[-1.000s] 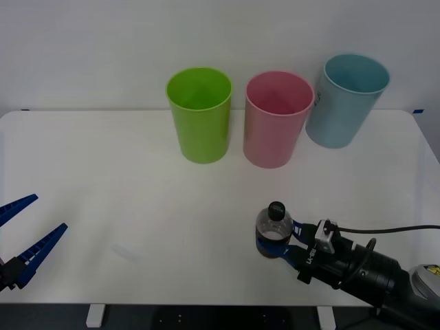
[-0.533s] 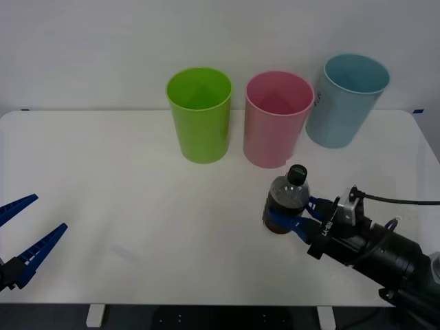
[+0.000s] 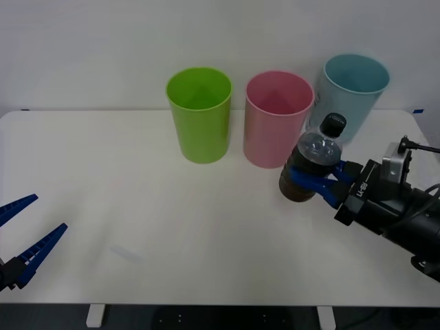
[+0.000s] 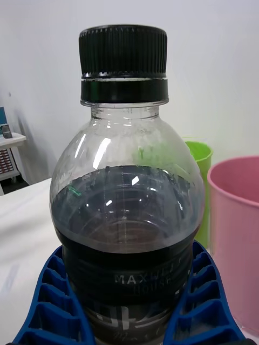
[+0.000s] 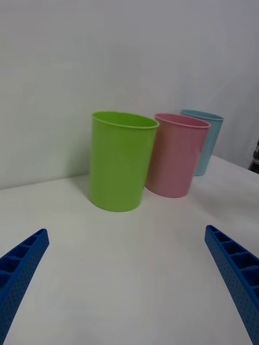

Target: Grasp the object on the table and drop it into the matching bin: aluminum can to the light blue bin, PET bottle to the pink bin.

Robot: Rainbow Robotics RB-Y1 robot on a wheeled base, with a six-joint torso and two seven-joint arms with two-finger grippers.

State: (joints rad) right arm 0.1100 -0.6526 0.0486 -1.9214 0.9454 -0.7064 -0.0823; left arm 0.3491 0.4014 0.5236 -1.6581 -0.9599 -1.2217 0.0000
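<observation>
The PET bottle [image 3: 313, 165], small and clear with dark liquid and a dark cap, hangs above the table [image 3: 137, 206], tilted, with my right gripper [image 3: 317, 183] shut on its lower body. It sits in front of and to the right of the pink bin [image 3: 276, 118], below the light blue bin [image 3: 346, 100]. The right wrist view has the bottle [image 4: 125, 205] between the blue fingers [image 4: 51, 302], the pink bin [image 4: 237, 232] just beyond. My left gripper [image 3: 20, 240] rests open at the table's near left edge; its fingers [image 5: 232, 269] stand wide apart, facing the green bin and pink bin.
A lime green bin [image 3: 199, 113] stands left of the pink one, all three in a row at the table's back; it also rises closest in the left wrist view as the green bin [image 5: 120, 159]. A white wall lies behind. Open tabletop spreads across the left and middle.
My right gripper has lifted the bottle off the table and carried it up and to the right, toward the bins. The left arm has not moved.
</observation>
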